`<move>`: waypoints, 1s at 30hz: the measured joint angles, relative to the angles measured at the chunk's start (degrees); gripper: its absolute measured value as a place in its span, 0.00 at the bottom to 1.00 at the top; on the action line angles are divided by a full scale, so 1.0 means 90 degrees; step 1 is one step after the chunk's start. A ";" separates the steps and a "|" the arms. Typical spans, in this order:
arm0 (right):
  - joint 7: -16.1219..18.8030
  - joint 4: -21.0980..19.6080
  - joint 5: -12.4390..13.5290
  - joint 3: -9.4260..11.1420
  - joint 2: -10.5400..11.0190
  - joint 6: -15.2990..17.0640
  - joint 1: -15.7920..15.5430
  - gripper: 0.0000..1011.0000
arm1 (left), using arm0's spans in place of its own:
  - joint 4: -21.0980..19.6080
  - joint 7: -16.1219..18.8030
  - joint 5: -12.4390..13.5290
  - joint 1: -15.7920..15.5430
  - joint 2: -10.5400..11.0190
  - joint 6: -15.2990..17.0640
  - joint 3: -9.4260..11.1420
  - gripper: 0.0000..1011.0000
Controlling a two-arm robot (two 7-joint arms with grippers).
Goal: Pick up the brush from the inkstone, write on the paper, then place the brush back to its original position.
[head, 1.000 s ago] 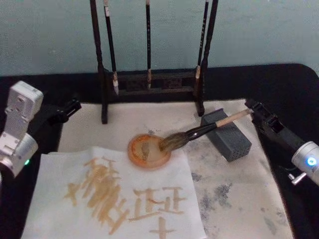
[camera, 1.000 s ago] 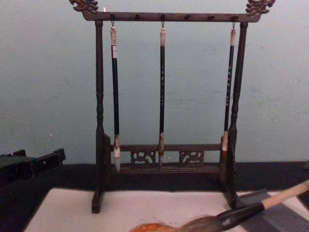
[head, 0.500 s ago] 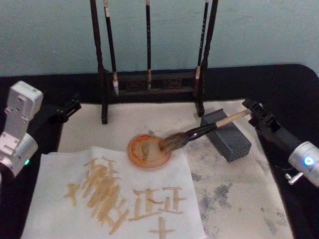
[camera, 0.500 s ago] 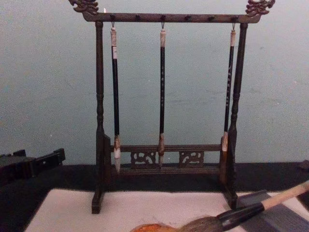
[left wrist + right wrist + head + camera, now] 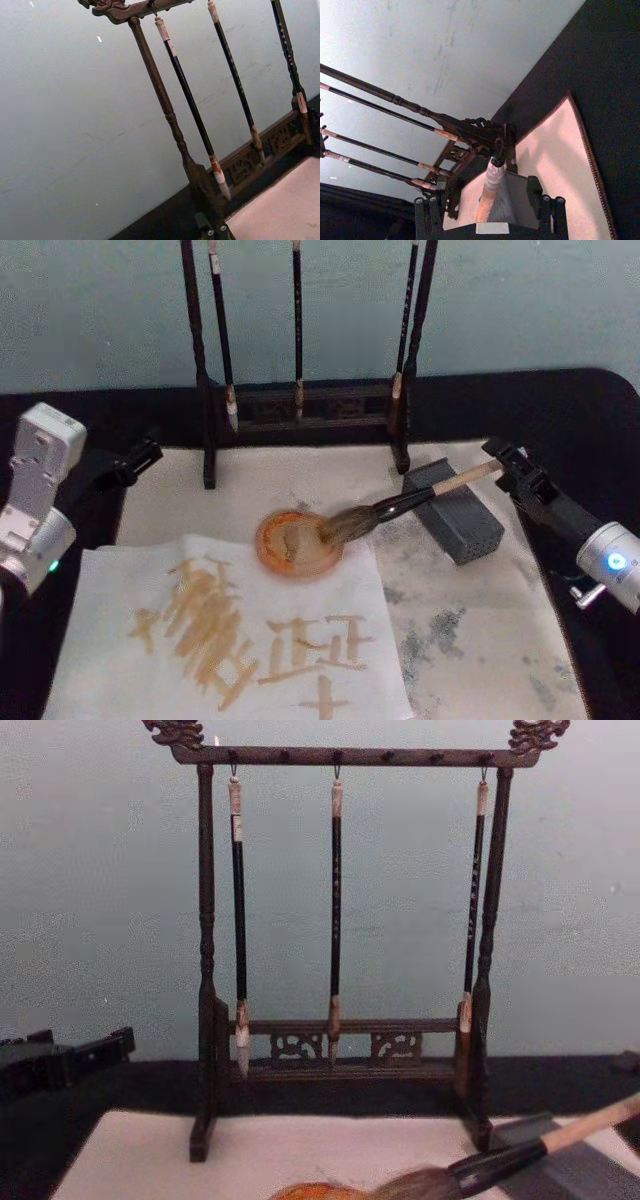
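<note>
A: While the brush lies across the inkstone, where do we have our right pincer?

B: At the handle's far end, just right of the inkstone. In the right wrist view its fingers stand spread, one on each side of the handle with a gap on both sides. We pinch nothing yet.

A: Why the end and not the middle?

B: We judge the middle is taken. The handle rests on the inkstone's top edge and the bristles slope down into the dish. The block props the brush at a tilt, so the wet tip sits over the dish and off the mat. The raised end juts free, with room around it.

A: And the paper?

B: It lies just in front of the dish, toward our left, and it already carries tan strokes. With strokes down and the brush on the inkstone, we may be near the end or starting another round; we cannot say which.

A: Our left pincer?

B: It is parked over the dark surface left of the mat, pointing toward the rack. It is spread, not pressed together.

A: If we close on the handle?

B: We want to close squarely, so it neither rolls off the inkstone nor drags the bristles out of the dish.
</note>
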 joint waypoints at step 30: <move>-0.0014 -0.0019 -0.0004 0.0043 -0.0033 0.0006 -0.0024 0.55 | 0.0000 0.0000 0.0000 0.0000 0.0000 0.0000 0.0000 0.99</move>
